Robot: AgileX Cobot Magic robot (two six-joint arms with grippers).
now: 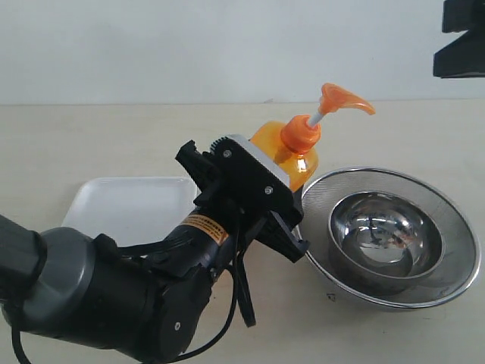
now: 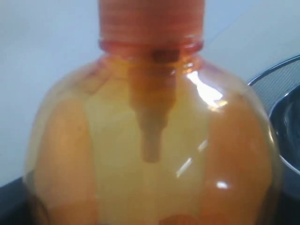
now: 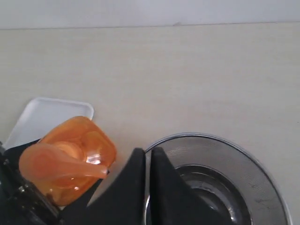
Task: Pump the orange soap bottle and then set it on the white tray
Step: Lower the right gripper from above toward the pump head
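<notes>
Tabletop [image 1: 114,136]; bottle [image 1: 303,161] in L end effector [image 1: 246,197]

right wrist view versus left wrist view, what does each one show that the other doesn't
Only the right wrist view shows the white tray, the pump head seen from above, and the right gripper with its fingers pressed together. Only the left wrist view shows, close up through the translucent wall, the dip tube inside the bottle. Both show the orange soap bottle and part of the mesh bowl beside it.
</notes>
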